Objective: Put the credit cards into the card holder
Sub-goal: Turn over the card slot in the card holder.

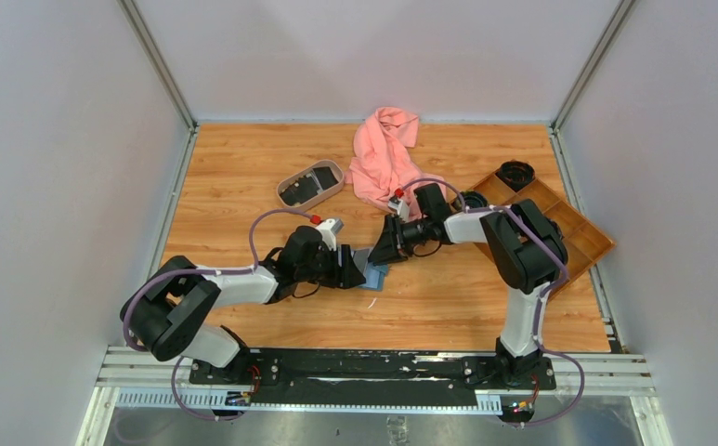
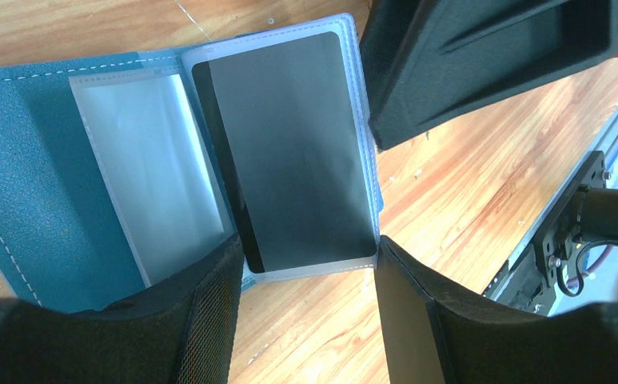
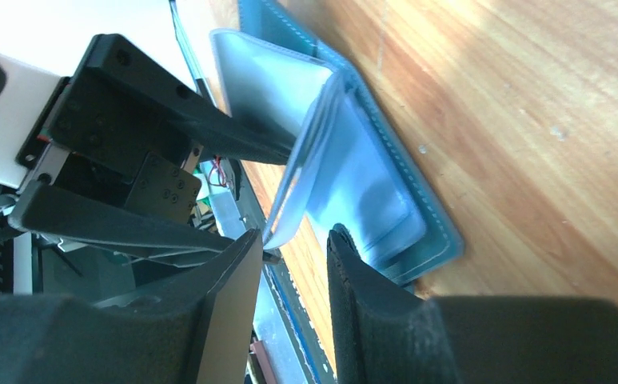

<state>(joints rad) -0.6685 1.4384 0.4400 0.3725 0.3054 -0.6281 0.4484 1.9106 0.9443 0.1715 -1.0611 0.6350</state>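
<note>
Cards were in two places. One thin, black, rectangular plastic credit card (image 2: 293,152) sat inside a clear plastic sleeve of the small teal-blue bifold card holder (image 2: 25,160). The holder lay open on the wooden counter (image 1: 448,307) between the two arms.

The sleeved card's long axis ran straight away from the left claw (image 2: 309,264). Its near short end lay between that claw's fingers and its far end pointed toward the right claw (image 3: 296,240). The left claw's fingers stood apart, flanking the sleeve's near corners. Whether they squeezed the sleeve across its width or only bracketed it could not be told.

The right claw was released. Its fingers were parted, and the lower corner of a raised sleeve leaf sat just at their mouth, ungripped.

The left claw appeared the nearer of the two and looked best placed to steady the holder. The right claw faced the leaves edge-on and was probably better placed to part them or seat a card.

More black cards (image 1: 310,186) waited in the oval beige tray (image 1: 340,177), well apart toward the back on the left arm's side, so the task looked only begun. A crumpled pink cloth (image 1: 385,153) lay behind the claws, and a brown wooden compartment tray (image 1: 587,243) sat at the far right.
</note>
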